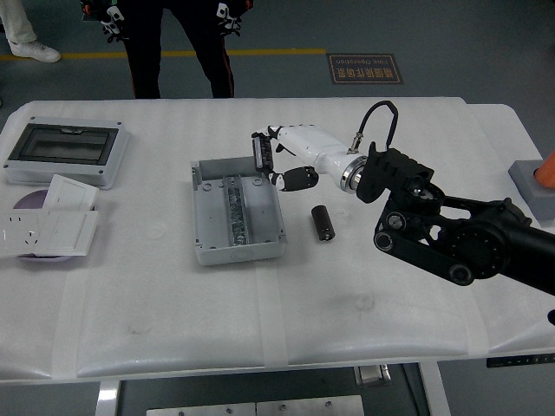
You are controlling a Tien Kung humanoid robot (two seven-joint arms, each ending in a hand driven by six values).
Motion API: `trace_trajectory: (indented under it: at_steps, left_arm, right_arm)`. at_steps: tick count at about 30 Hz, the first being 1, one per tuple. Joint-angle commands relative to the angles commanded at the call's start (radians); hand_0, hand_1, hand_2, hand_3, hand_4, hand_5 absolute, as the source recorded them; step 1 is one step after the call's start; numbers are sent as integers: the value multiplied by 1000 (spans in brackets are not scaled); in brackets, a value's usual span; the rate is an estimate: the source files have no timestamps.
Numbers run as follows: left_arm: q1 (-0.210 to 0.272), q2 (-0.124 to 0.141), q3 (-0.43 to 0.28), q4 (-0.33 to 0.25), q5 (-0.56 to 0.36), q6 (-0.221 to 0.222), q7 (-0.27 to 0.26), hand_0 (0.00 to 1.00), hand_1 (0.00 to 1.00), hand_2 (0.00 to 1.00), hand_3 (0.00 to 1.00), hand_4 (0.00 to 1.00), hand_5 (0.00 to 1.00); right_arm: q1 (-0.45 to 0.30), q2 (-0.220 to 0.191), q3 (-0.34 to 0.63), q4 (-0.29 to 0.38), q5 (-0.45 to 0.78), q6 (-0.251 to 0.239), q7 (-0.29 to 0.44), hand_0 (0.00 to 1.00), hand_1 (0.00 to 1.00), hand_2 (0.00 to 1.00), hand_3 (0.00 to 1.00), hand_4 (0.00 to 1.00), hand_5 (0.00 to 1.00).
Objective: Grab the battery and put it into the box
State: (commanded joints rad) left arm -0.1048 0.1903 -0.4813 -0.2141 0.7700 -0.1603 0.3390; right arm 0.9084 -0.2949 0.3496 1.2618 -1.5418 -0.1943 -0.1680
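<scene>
- Head view shows one dark battery pinched upright between the fingertips of the right hand, held above the far right corner of the grey box.
- Right hand is clenched on that battery; its white palm and black forearm stretch back toward the right of the box, across the worktop.
- Inside the box there is a metal rail along the middle; no battery can be made out lying in it.
- A second battery lies flat on the worktop just right of the box, untouched and apart from the hand.
- Progress, as I judge it: the pick-up is done and the carry is nearly over; lowering the battery into the box and letting go remain, and the second one is still outside.
- Left of the box, well apart, sit a lidded enclosure and white socket plates.
- Beyond the box, at the far side, a person's legs stand clear of the worktop.
</scene>
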Motion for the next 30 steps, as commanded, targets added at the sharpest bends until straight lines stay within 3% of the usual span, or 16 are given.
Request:
trace_trajectory:
  at_steps: [5,6,11,12,17,19,24,30]
  left_arm:
    - [0,1,0,0,-1,-2,2,551,655,583,551,454,464]
    - [0,1,0,0,-1,-2,2,550,655,579,549,455,465]
    - [2,2,0,0,-2,-2,4,550,655,579,549,455,465]
    - [2,2,1,0,-4,-2,3,550,654,577,547,455,463]
    - [-1,2,8,0,-11,-4,1,550,654,577,547,455,463]
    - [-2,3,9,0,-13,-4,1,550,654,576,547,452,458]
    - [-2,2,8,1,-12,-5,1,550,654,570,546,451,451]
    - [-1,5,3,1,-11,-4,2,550,653,567,545,450,446]
  right_arm:
    - [-21,39,-34,-26,-14,3,2,853,688,756,756,428,160]
    - [-22,42,-46,-33,-19,5,0,870,730,807,860,635,283]
    - [-27,47,-92,-56,-45,3,-4,870,730,807,860,635,283]
    - [-27,47,-99,-58,-49,3,-5,998,945,998,998,860,394]
    - [-24,44,-123,-64,-56,3,-6,998,945,998,998,860,394]
    - [-23,40,-130,-65,-53,4,-5,998,990,998,998,902,423]
    - [-13,-6,-128,-48,-50,5,-4,998,998,998,998,927,449]
    - [22,-114,-156,-46,-59,47,-22,998,991,998,998,930,455]
